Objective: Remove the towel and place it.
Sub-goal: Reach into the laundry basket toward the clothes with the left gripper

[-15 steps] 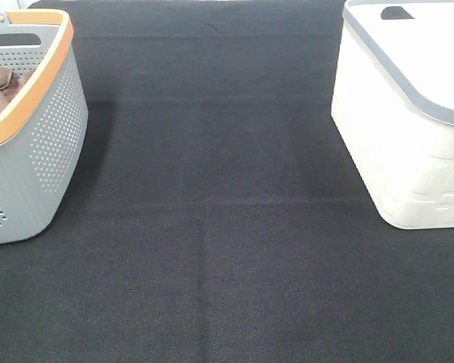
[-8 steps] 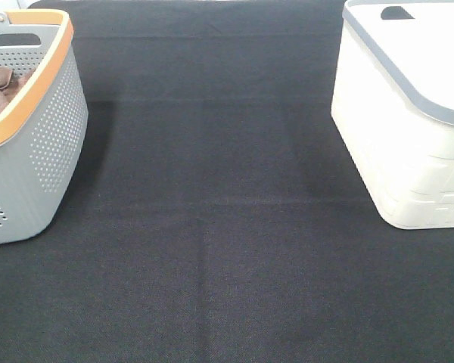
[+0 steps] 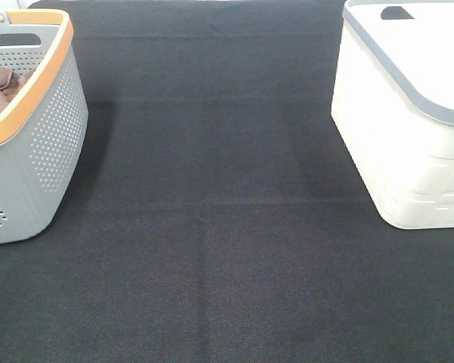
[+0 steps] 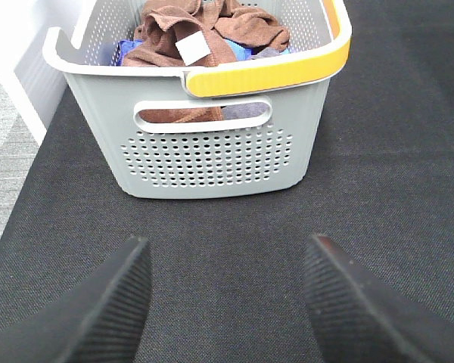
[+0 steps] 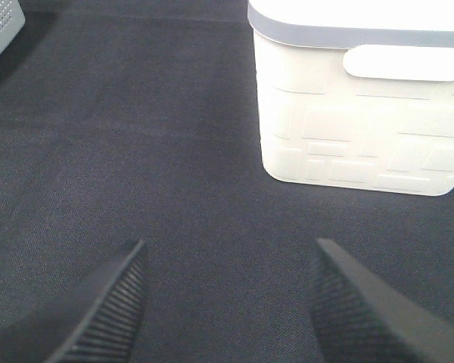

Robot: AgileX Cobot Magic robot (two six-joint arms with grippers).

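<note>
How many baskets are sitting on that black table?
2. A grey basket with an orange rim stands at the left edge of the table; a white basket stands at the right edge. Any others would lie outside the cameras' view.

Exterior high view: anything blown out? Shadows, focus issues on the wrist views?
Exterior high: white basket interior blown out, no detail; grey basket casts a soft shadow on the black cloth beside it. Left wrist: grey basket sharp, left gripper slightly soft. Right wrist: white basket top washed out, right gripper soft.
</note>
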